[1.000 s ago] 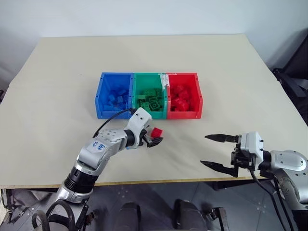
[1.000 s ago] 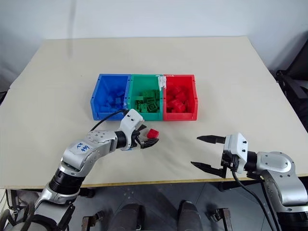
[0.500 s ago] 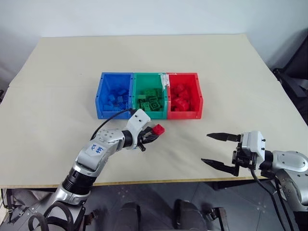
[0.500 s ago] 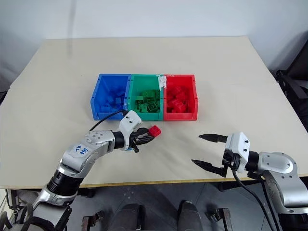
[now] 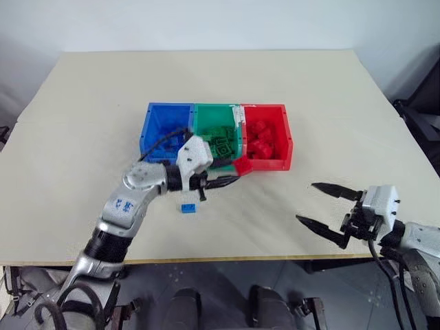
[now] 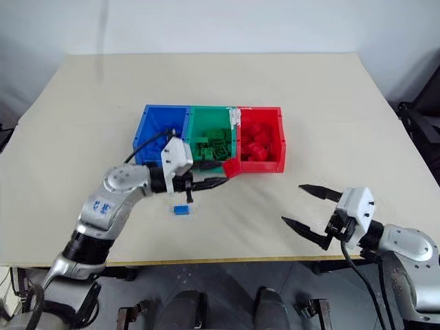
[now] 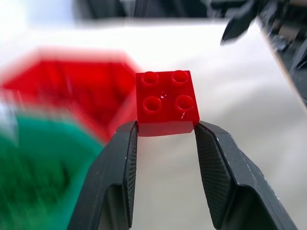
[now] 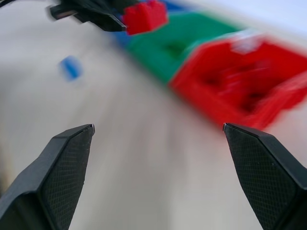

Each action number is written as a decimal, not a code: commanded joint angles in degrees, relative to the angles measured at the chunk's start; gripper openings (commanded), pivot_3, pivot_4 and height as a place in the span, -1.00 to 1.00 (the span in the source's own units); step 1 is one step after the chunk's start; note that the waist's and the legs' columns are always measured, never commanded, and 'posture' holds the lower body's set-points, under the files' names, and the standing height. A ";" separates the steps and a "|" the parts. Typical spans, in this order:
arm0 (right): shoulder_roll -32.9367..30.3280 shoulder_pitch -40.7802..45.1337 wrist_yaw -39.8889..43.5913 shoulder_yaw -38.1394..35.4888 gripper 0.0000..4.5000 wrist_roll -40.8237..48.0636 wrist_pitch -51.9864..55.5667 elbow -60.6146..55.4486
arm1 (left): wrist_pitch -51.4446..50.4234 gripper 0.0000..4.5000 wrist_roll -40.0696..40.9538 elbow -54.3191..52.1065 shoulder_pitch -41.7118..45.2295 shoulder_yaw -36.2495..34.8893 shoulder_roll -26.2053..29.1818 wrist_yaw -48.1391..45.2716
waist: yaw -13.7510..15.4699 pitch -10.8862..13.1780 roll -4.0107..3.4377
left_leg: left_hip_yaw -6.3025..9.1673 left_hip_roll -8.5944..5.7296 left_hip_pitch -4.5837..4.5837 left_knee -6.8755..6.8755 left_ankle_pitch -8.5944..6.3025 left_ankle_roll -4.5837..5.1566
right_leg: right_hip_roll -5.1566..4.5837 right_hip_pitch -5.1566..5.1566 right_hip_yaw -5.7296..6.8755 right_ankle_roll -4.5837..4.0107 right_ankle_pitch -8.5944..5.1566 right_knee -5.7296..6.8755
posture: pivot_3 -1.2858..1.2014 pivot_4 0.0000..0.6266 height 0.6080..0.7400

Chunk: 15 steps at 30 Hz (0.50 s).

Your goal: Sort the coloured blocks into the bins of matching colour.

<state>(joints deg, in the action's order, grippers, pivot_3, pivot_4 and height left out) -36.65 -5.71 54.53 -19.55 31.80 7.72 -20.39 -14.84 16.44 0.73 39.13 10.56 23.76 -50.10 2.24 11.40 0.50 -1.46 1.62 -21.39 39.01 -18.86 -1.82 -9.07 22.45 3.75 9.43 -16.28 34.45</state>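
Left gripper (image 7: 165, 132): jaws pinching a red block (image 7: 166, 102) by two opposite sides, studs facing the wrist camera, hovering clear above the surface (image 5: 330, 96).
Red block: sticking out past the jaw tips, sitting just in front of the near wall where the green bin (image 5: 218, 141) and the red bin (image 5: 267, 144) are meeting.
Blue block (image 5: 187, 207): lying loose on the surface, just below and behind the left jaws, near the blue bin (image 5: 163, 130).
Bins: joined in a row beyond the left jaws, each holding bricks of its own colour.
Right gripper (image 5: 328, 211): jaws spread wide, gripping nothing, hanging well apart from the bins.
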 commanded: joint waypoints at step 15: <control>5.24 -5.00 -13.26 -5.34 1.00 -0.98 -1.79 -7.41 | 29.33 0.36 -14.31 60.96 33.52 -2.46 -14.55 7.21 | 0.26 0.00 0.00 | -0.29 -0.01 -0.20 -0.15 -0.19 0.36 | 0.07 0.10 -0.05 0.27 0.19 -0.61 | 0.03 -0.52 1.00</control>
<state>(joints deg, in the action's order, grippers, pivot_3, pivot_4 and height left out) -31.58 -10.50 41.13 -24.86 30.31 7.36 -25.67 12.60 1.88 63.48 71.17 9.59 8.37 -41.86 2.49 11.41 0.50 -1.75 1.61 -21.59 38.86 -19.05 -1.46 -9.01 22.55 3.71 9.70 -16.09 33.83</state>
